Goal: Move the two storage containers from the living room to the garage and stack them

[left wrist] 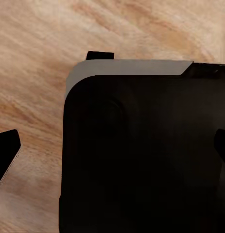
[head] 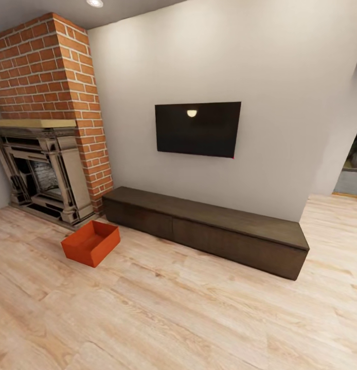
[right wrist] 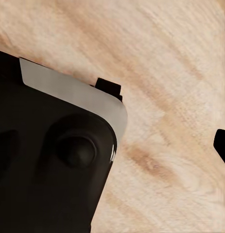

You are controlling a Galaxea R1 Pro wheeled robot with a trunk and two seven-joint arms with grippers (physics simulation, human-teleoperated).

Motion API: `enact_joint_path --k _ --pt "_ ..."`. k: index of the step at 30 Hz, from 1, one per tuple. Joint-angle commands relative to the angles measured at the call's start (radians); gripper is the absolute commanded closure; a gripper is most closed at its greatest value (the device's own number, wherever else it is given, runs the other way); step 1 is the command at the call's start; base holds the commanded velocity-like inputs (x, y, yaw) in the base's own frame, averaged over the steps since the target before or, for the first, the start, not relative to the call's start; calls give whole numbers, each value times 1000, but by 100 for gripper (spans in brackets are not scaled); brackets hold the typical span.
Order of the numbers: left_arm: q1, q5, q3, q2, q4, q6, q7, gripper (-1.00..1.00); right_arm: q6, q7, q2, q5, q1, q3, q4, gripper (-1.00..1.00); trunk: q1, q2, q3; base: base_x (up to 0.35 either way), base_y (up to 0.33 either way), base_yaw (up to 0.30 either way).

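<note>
One orange-red storage container (head: 91,242) sits on the light wood-plank floor (head: 189,308) of the living room, just in front of the brick fireplace (head: 42,169) and beside the far end of the long dark TV cabinet (head: 209,231), with a black television (head: 197,128) on the wall above. It is an open-top tray with low straight walls, empty as far as can be seen, so it will likely be light and stiff; the thin rim looks like the natural place to pinch, a wall taken between the jaws, or opposite walls held from both sides by the two arms. The smooth sides may slip if gripped loosely. The container lies well apart from both arms, ahead and to the robot's left. In the wrist views, dark rounded parts of the robot's body hang over the planks, and only dark finger edges show at the margins, so I cannot tell whether either pair of jaws is apart or together.
</note>
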Motion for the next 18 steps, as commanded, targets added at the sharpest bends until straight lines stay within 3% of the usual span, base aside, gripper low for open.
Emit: enact_joint_path --k 1,18 --pt "0 6 1 0 0 -3 1 -100 -5 6 0 -11 -1 7 3 -100 1 0 -1 321 0 0" --pt "0 6 2 0 0 -3 1 -100 -4 6 2 -11 -1 7 3 -100 1 0 -1 321 0 0"
